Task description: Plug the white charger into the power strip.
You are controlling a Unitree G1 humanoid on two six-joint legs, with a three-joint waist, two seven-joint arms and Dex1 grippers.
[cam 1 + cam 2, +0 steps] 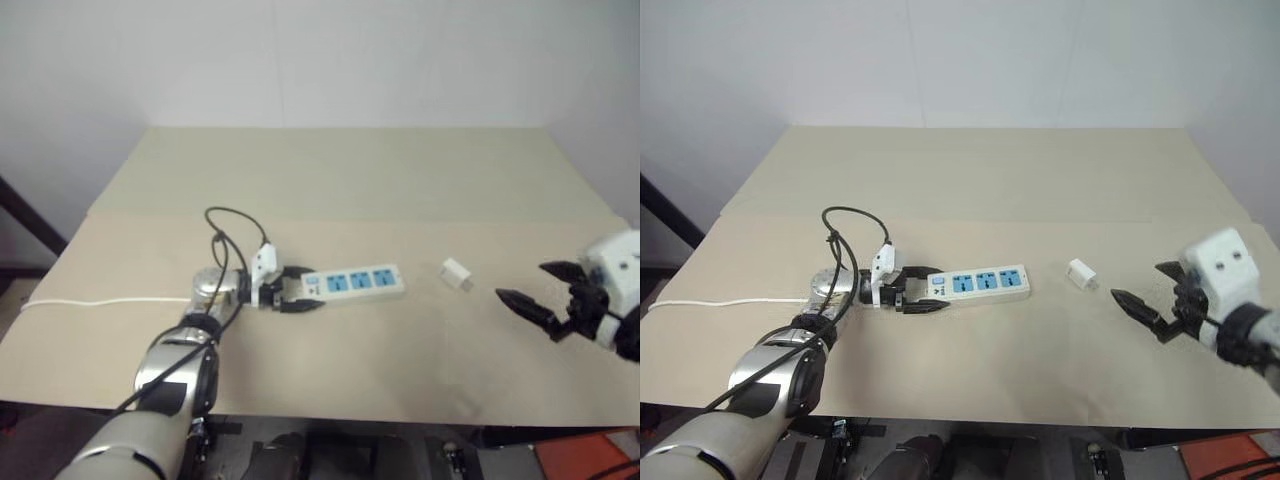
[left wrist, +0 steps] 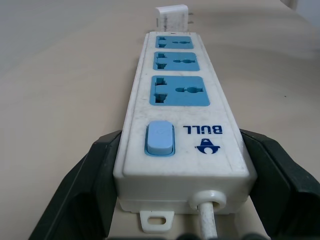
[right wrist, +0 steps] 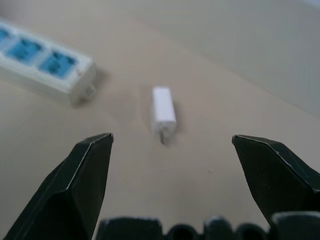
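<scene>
Gripping: my left gripper (image 1: 300, 292) clamps the power strip (image 1: 356, 282) at its switch end.
Charger: white charger (image 1: 456, 274) lies loose, unplugged.
Right gripper (image 1: 540, 296): spread, empty.

Both arms are showing black two-fingered grippers: the left gripper (image 1: 300, 296) behind a white bracket, chrome wrist joint and looping black cable; the right gripper (image 1: 545, 300) under a white boxy module.
</scene>
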